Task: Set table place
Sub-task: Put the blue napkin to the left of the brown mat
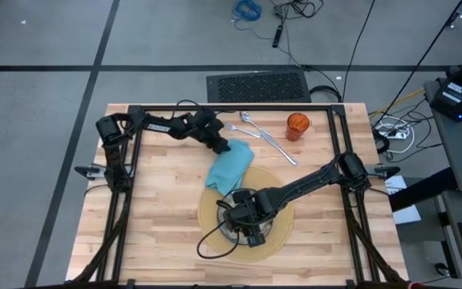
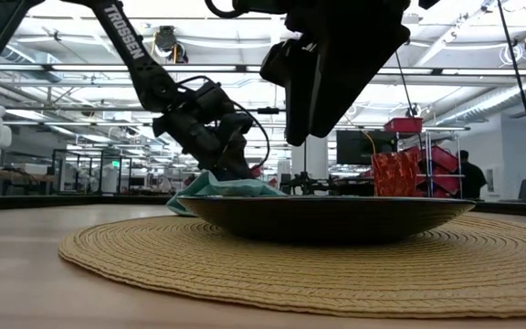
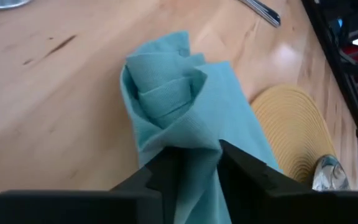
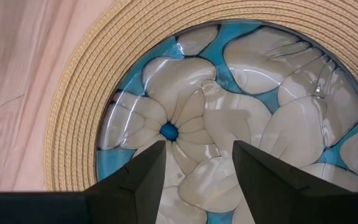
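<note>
The teal napkin [image 1: 231, 167] lies bunched on the wooden table [image 1: 159, 233], its near end reaching the rim of the round tan mat [image 1: 283, 233]. My left gripper [image 1: 220, 146] is shut on the napkin's far end. The patterned glass plate [image 4: 229, 106] rests on the mat. My right gripper [image 4: 197, 163] hangs open above the plate, clear of it in the low view [image 2: 322, 128]. The orange cup [image 1: 297, 126] stands upright at the far side, with the silver cutlery [image 1: 265, 138] lying beside it. My left gripper pinches a bunched fold of the napkin [image 3: 191, 142] between its two fingers, at the napkin's far end, several layers together. The fingers [image 3: 244, 167] slant down from the table's far left. The rest of the napkin lies crumpled and slack on the table toward the mat.
The black frame rails [image 1: 127, 193] run along the table's left, far and right sides. A black cable loops from the right arm over the mat's near left edge [image 1: 211, 245]. Bare wood shows on the table's left half and near right corner.
</note>
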{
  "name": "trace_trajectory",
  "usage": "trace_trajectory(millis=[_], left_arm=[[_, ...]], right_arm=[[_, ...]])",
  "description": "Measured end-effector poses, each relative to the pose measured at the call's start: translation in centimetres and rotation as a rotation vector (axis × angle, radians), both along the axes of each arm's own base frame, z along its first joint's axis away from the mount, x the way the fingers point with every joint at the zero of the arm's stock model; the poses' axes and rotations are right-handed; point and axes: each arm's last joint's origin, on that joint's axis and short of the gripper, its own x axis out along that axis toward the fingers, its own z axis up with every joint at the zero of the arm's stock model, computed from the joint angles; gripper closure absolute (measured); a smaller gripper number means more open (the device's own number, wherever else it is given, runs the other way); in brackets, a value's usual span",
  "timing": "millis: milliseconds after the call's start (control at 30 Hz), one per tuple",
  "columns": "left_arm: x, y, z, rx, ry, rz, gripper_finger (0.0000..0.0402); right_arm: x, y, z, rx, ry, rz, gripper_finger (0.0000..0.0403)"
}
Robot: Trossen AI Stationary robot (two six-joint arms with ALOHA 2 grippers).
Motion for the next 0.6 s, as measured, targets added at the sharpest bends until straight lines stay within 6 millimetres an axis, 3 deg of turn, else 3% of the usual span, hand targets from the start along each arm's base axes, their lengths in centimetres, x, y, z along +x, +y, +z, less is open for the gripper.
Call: trace_trajectory(millis=[267,467,600], left_arm=[[0.0,-0.2,0.0,0.064,-0.005,-0.047,0.0393],[0.0,-1.1,1.6,0.125,-0.022,-0.103,0.0401],[-0.5,-1.6,4.0,0.183,-0.069,-0.117,0.0401]], right_arm=[[0.0,0.0,0.0,0.001,-0.001,-0.002,0.0225],[0.0,0.0,0.0,0.000,-0.002,-0.002,0.0225],[0.0,0.0,0.0,-0.007,-0.005,-0.005,0.0225]])
